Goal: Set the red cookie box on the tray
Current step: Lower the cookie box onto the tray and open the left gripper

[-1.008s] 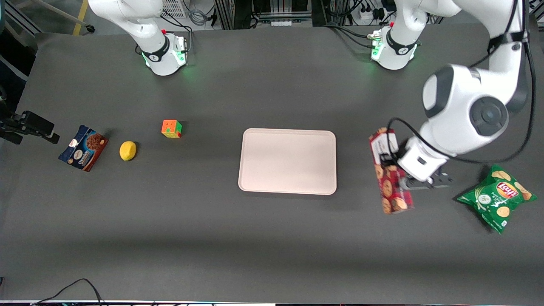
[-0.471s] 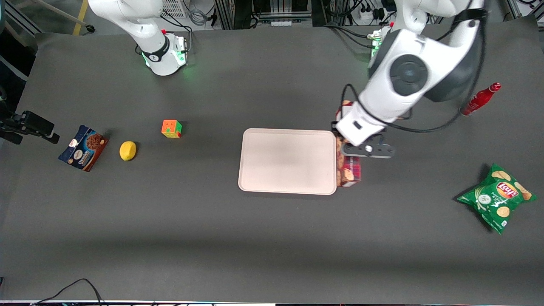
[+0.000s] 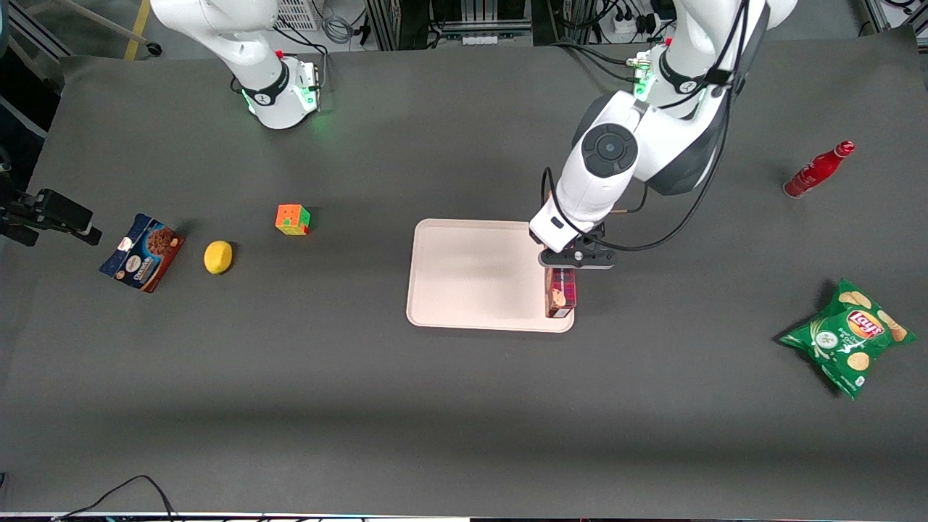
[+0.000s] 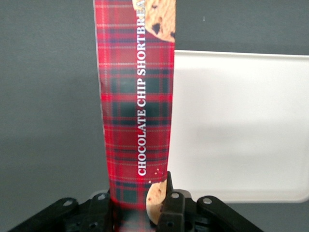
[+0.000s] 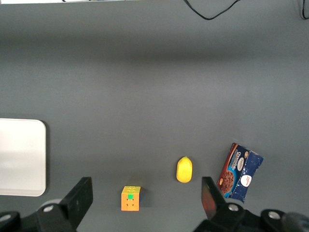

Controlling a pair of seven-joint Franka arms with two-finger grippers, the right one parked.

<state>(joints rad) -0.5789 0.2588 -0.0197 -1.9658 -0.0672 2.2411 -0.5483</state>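
— Gripper point(image 4: 140, 215) first: where is it, and what are its fingers doing?

— It hangs over the tray point(image 3: 464, 290) at the edge toward the working arm's end of the table, fingers pinching the red cookie box point(image 3: 560, 292) near one end; the wrist view shows the plaid carton point(image 4: 137, 106) clamped between them, with the pale tray point(image 4: 241, 130) beneath and beside it.

— Does the box rest on the tray?

— It lies along that edge, over the tray; contact cannot be judged.

— And the rest?

— Chips bag point(image 3: 848, 335) toward the working arm's end, nearer the camera than the tray. Toward the parked arm's end: blue cookie packet point(image 3: 142, 251), lemon point(image 3: 218, 257), puzzle cube point(image 3: 293, 219). Farthest, a red bottle point(image 3: 818, 169).
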